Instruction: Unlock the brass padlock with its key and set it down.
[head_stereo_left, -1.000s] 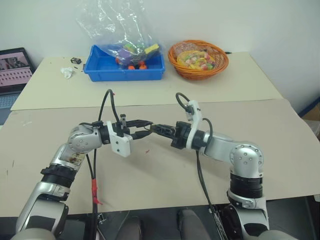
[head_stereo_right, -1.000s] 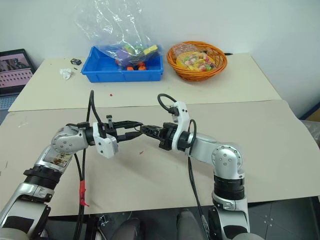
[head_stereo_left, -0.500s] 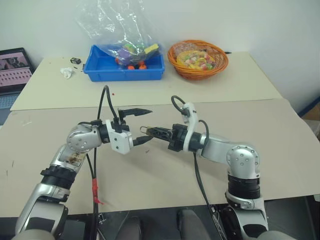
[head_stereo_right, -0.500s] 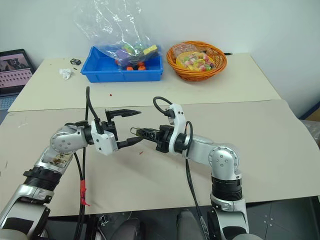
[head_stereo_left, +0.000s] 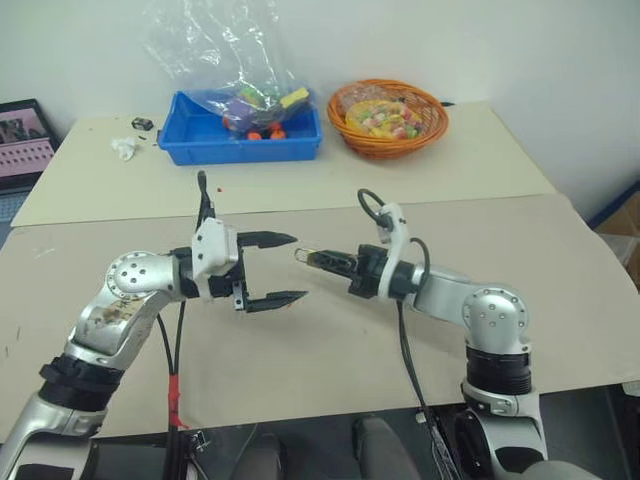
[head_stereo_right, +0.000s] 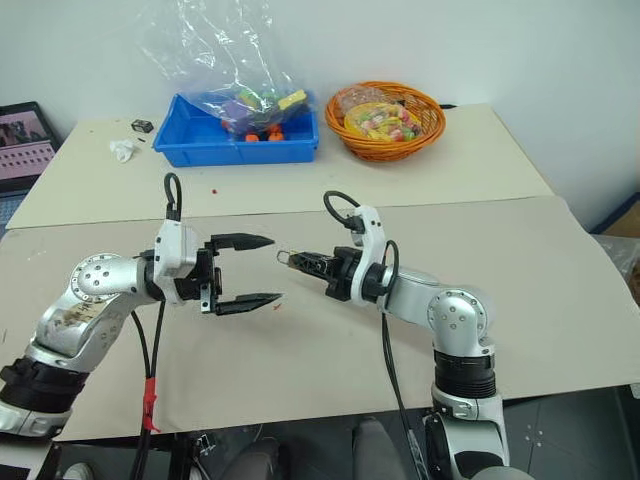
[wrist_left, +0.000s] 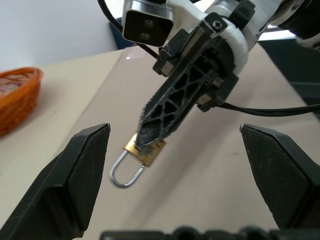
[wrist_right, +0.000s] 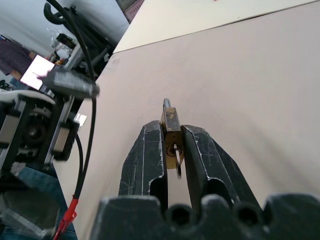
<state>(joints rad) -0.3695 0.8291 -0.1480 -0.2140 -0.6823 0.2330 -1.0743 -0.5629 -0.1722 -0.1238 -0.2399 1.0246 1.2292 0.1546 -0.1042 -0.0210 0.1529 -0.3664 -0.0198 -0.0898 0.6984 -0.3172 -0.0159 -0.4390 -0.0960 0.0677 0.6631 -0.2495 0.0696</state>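
Observation:
The brass padlock is clamped between the fingers of my right gripper, held level above the table with its silvery shackle pointing toward my left arm. A small silvery key hangs at the padlock's rear end, between the right fingers. My left gripper stands wide open a short way from the padlock, one finger above and one below, touching nothing. I cannot tell whether the shackle is sprung.
At the table's far side stand a blue bin with a clear plastic bag of toys and an orange basket of sweets. A crumpled white scrap and a laptop lie far left.
My left gripper opened wide, rolled and drew back from the padlock, which it was nearly shut around a second ago. The right gripper kept its hold. The camera shifted slightly.

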